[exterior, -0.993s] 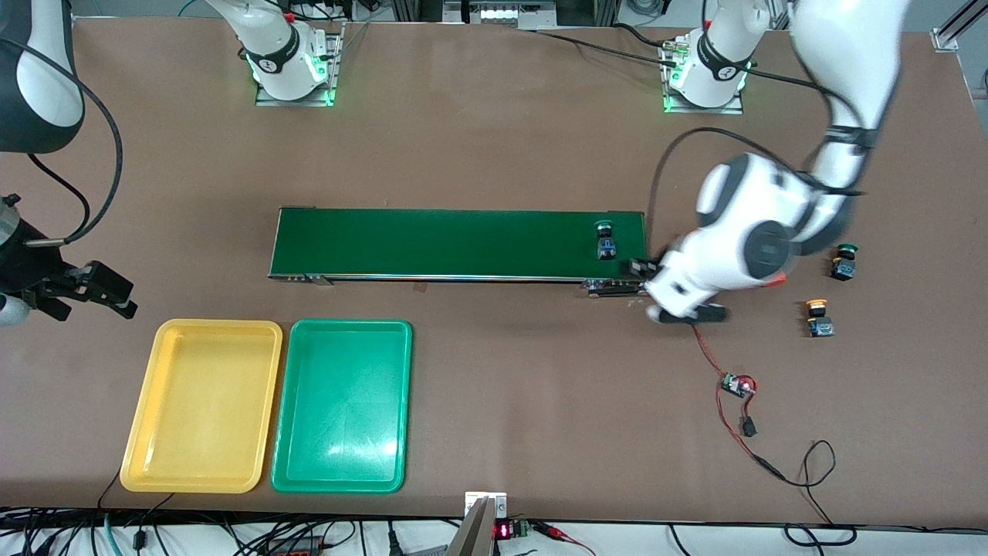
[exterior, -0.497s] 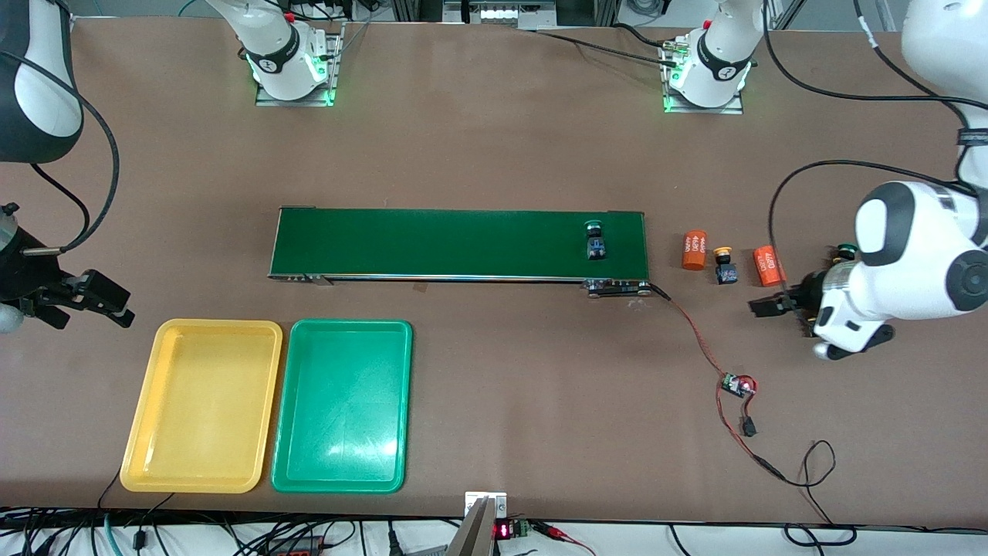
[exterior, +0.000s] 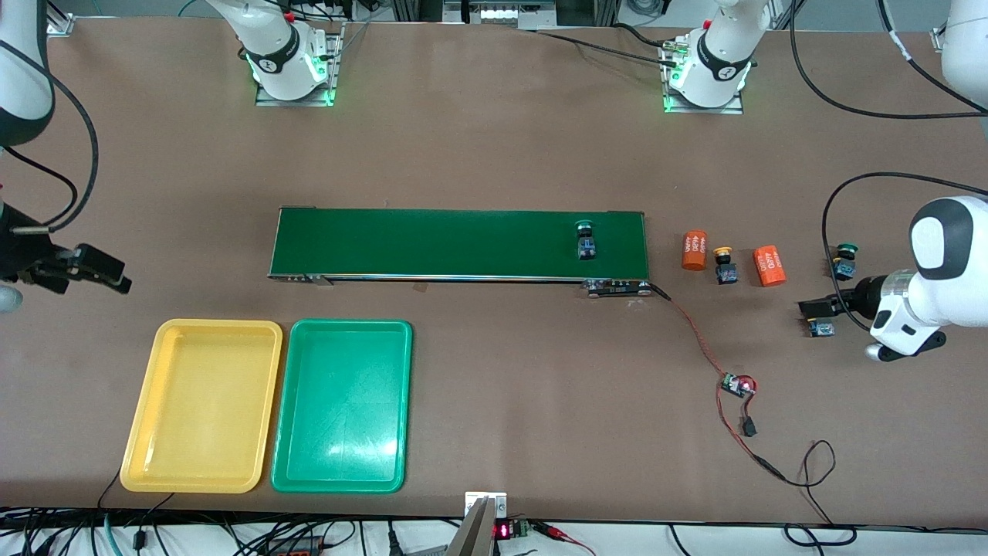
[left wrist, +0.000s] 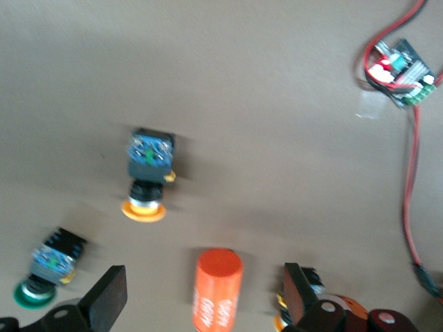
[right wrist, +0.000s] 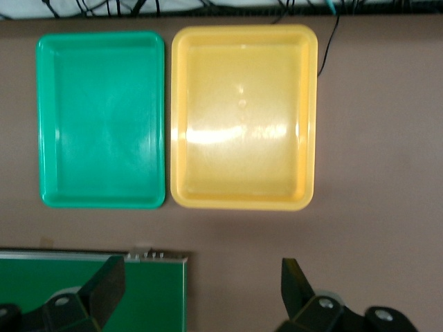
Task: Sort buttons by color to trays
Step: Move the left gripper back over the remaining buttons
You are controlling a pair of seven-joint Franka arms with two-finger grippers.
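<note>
**A:** Front view first: were either of the trays filled?

**B:** No. I saw the yellow tray [exterior: 202, 405] and the green tray [exterior: 342, 405] side by side near the camera, toward the right arm's end, both holding nothing. One green button [exterior: 587, 239] sat on the conveyor belt [exterior: 455, 243]. Another green button [exterior: 844, 261] and two yellow buttons [exterior: 724, 265] [exterior: 820, 327] lay on the table toward the left arm's end, among two orange cylinders [exterior: 694, 249].

**A:** And the grippers?

**B:** My left gripper [exterior: 817, 307] hung spread and unladen over that cluster. My right gripper [exterior: 99, 268], fingers apart too, waited above the table near the trays. By my judgement all four remained unsorted.
</note>
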